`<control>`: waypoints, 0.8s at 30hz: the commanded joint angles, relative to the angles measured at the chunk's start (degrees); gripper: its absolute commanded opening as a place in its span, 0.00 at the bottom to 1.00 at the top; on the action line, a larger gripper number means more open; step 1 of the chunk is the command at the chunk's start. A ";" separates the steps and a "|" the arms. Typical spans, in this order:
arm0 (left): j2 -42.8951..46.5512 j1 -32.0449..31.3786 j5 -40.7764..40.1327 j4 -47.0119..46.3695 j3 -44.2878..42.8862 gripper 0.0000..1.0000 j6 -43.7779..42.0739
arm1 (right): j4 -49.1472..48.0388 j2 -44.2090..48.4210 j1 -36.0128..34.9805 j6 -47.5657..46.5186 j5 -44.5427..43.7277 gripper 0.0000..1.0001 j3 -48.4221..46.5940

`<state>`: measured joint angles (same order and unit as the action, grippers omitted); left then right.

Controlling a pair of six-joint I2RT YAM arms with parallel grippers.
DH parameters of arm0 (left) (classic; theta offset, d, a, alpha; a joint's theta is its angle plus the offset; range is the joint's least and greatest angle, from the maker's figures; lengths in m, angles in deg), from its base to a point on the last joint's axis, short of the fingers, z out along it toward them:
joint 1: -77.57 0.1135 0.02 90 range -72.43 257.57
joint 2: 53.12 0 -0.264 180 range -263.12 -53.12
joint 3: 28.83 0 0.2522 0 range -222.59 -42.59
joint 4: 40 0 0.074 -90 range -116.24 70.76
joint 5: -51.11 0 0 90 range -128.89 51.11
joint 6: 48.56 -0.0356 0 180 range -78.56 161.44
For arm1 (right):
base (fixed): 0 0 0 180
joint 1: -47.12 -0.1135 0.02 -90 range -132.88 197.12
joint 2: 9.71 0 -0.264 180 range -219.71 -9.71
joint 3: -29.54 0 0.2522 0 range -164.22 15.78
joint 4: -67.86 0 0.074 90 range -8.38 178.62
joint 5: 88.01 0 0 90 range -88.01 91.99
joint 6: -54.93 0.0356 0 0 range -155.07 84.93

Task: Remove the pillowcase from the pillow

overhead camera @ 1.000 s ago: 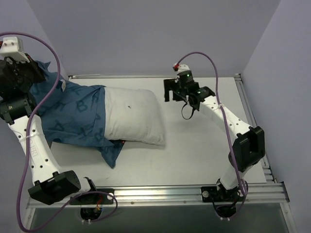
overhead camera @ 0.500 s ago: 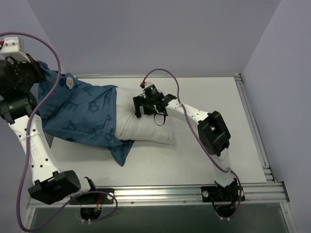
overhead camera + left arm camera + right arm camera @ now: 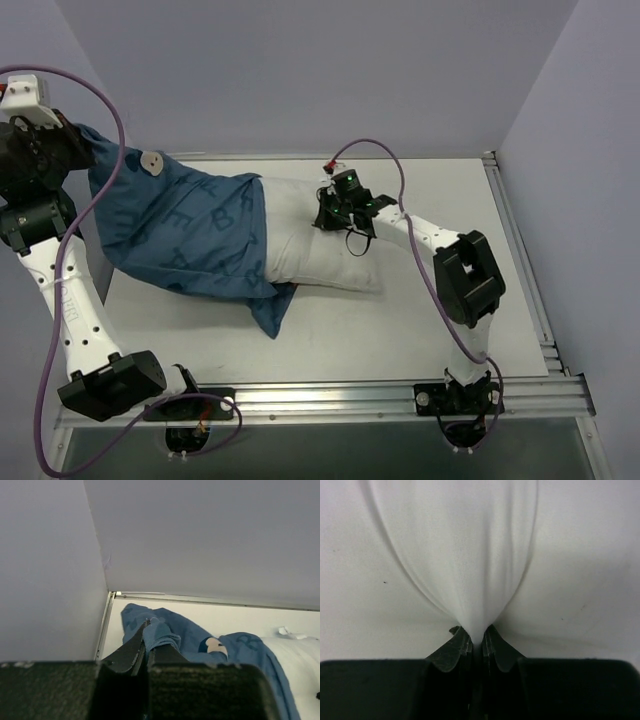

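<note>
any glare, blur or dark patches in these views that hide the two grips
Top view: even soft light, sharp, only a faint shadow under the pillow. Left wrist view: dim, the left gripper nearly black, yet the pinched pillowcase reads clearly. Right wrist view: the pillow nearly fills the frame, bright white, but its folds show running into the right gripper.

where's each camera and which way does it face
Top external: above and behind the bases, looking down on the table; both arms show, the pillowcase half off the pillow.
Left wrist: on the left hand, facing the far wall; hand shut on the pillowcase.
Right wrist: on the right hand, facing the pillow close up; hand shut on it.
Shared: top external and left wrist both show the pillowcase.
</note>
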<state>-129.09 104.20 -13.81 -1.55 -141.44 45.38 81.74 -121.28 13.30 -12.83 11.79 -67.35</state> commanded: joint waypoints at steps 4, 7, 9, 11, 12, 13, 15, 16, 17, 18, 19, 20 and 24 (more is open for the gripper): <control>1.61 1.58 -1.70 -5.17 -7.93 0.02 4.48 | 16.67 -0.05 10.61 -9.05 -16.38 0.00 10.00; 1.43 1.76 0.40 -5.09 -11.01 0.02 6.24 | 14.30 2.57 16.40 -9.84 -18.15 0.00 16.05; 1.34 1.76 1.46 -4.65 -12.15 0.02 6.34 | 12.19 5.03 23.49 -10.63 -17.71 0.00 20.45; 1.00 1.76 0.42 -3.69 -13.03 0.02 5.20 | 12.44 5.83 27.74 -13.00 -20.25 0.00 22.13; 0.73 1.76 -2.38 -3.42 -14.17 0.02 4.50 | 12.80 5.75 31.24 -13.88 -21.39 0.00 22.22; 0.38 2.10 -3.80 -3.33 -15.22 0.02 3.27 | 13.15 5.40 32.58 -14.32 -22.27 0.00 22.22; -1.81 3.07 -6.96 -2.54 -21.25 0.02 2.82 | 13.33 3.82 33.47 -14.33 -23.50 0.00 21.17; -3.04 4.99 -9.06 -2.19 -24.34 0.02 4.04 | 13.41 2.94 33.56 -14.42 -24.64 0.00 20.73; -5.83 5.79 -9.95 -1.32 -27.85 0.02 4.66 | 14.55 0.76 35.13 -15.11 -26.48 0.00 20.03; -7.17 6.49 -10.92 -0.96 -34.85 0.02 5.36 | 15.08 -0.13 35.14 -15.38 -27.46 0.00 18.90; -8.75 7.63 -12.15 -0.70 -38.58 0.02 6.33 | 15.26 -0.66 35.32 -15.64 -28.25 0.00 18.80; -11.81 8.08 -12.60 0.26 -42.35 0.02 6.60 | 15.00 -1.10 35.58 -15.82 -28.87 0.00 18.88; -18.07 9.49 -16.55 1.24 -57.40 0.02 7.13 | 14.91 -1.37 38.82 -16.17 -30.11 0.00 18.98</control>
<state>-147.27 107.61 -11.56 16.48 -186.86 51.52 77.67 -114.85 43.07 -22.16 6.52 -53.74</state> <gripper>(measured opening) 0.031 0.087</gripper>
